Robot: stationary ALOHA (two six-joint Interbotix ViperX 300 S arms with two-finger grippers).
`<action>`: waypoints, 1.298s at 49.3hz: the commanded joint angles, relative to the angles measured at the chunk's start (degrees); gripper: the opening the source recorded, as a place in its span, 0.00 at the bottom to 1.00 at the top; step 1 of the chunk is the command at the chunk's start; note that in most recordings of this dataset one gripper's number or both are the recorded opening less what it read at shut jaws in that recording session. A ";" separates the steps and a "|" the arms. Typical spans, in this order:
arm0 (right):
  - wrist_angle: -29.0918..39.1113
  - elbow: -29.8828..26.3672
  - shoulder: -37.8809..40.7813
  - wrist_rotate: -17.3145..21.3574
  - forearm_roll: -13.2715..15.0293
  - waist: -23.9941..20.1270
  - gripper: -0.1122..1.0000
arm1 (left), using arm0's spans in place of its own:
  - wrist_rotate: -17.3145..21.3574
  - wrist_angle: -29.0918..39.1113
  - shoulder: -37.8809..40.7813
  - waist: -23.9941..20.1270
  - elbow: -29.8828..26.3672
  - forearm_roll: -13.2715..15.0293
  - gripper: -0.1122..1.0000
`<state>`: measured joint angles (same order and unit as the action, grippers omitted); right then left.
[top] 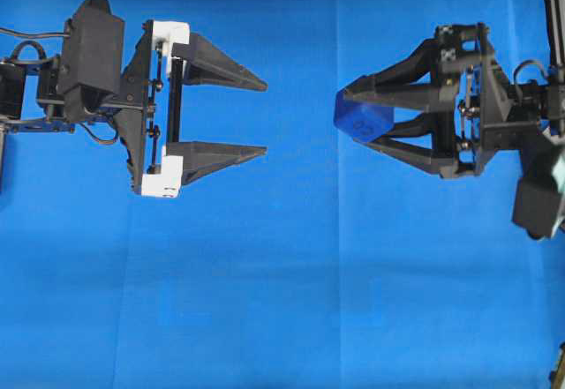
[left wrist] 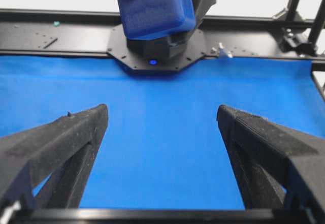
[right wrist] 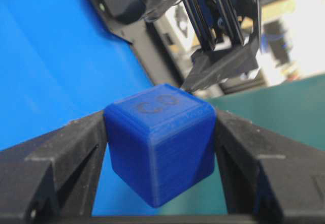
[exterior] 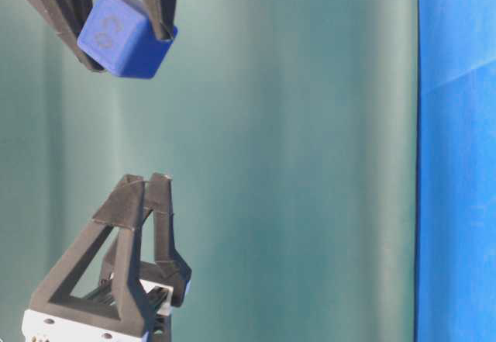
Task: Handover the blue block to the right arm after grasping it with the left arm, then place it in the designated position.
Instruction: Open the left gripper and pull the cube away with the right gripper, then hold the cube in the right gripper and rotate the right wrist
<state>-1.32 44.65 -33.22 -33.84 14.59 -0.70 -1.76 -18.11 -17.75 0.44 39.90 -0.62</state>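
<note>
The blue block (top: 360,120) is a dark-blue cube with a faint printed mark, held in the air above the blue cloth. My right gripper (top: 353,115), all black, is shut on it, one finger pressed to each side face (right wrist: 160,142). In the table-level view the block (exterior: 124,36) hangs at the top left between those fingers. My left gripper (top: 265,116), with white brackets, stands wide open and empty, a short gap left of the block and facing it. Its fingertips (left wrist: 101,109) frame bare cloth, with the block (left wrist: 155,8) straight ahead.
The blue cloth (top: 291,301) covers the table. A black frame rail (left wrist: 61,36) and the right arm's base plate (left wrist: 152,56) run along the far edge. A green backdrop (exterior: 294,164) stands behind the grippers.
</note>
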 commanded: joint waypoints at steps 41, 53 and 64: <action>1.05 -1.14 -1.67 41.40 -10.37 -0.09 0.59 | 0.18 -0.18 -1.23 -0.09 -0.62 -0.09 0.94; 1.05 -1.14 -1.67 41.48 -10.37 -0.09 0.59 | 0.18 -0.18 -1.14 -0.09 -0.70 0.00 0.94; 0.97 -1.14 -1.58 41.40 -10.37 0.00 0.59 | 0.18 -0.18 -1.23 -0.09 -0.70 -0.09 0.94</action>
<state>0.00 44.65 -34.54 7.56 4.31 -0.70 -1.67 -18.02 -17.84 0.44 39.90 -0.62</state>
